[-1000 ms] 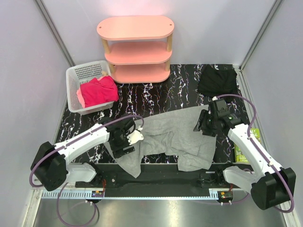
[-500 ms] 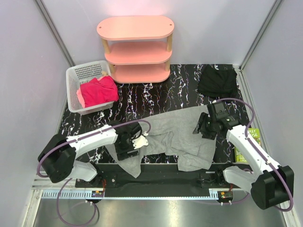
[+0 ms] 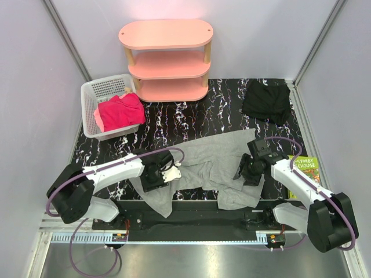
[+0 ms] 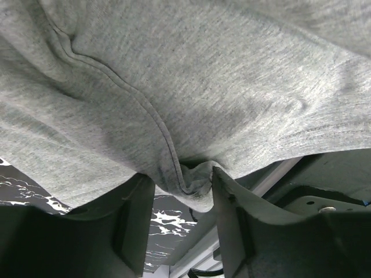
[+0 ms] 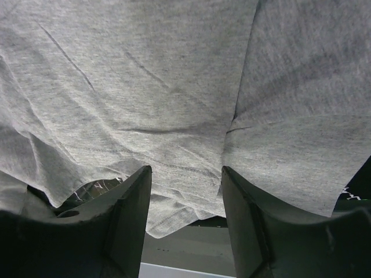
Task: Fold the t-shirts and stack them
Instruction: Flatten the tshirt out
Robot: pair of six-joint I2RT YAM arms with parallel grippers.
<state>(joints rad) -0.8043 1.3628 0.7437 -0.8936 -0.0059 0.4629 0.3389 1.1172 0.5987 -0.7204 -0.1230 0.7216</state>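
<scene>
A large mid-grey t-shirt (image 3: 211,165) lies rumpled on the black marble table, its lower part hanging over the near edge. My left gripper (image 3: 160,174) is open on its left part; in the left wrist view (image 4: 182,176) a bunched fold of the grey hem (image 4: 194,182) sits between the spread jaws. My right gripper (image 3: 246,169) is open, low over the shirt's right part; in the right wrist view (image 5: 185,174) the shirt's edge (image 5: 174,208) lies between the jaws. A black shirt bundle (image 3: 266,99) lies at the back right. A magenta-pink bundle (image 3: 120,111) sits in the basket.
A white slatted basket (image 3: 93,95) stands at the back left. A pink three-tier shelf (image 3: 166,58) stands at the back centre. A green-covered book (image 3: 306,168) lies at the right edge beside my right arm. The arm bases and a black rail run along the near edge.
My right gripper has moved toward the near edge and slightly left, lower over the shirt's right side. My left gripper has shifted a little right onto the shirt's left part.
</scene>
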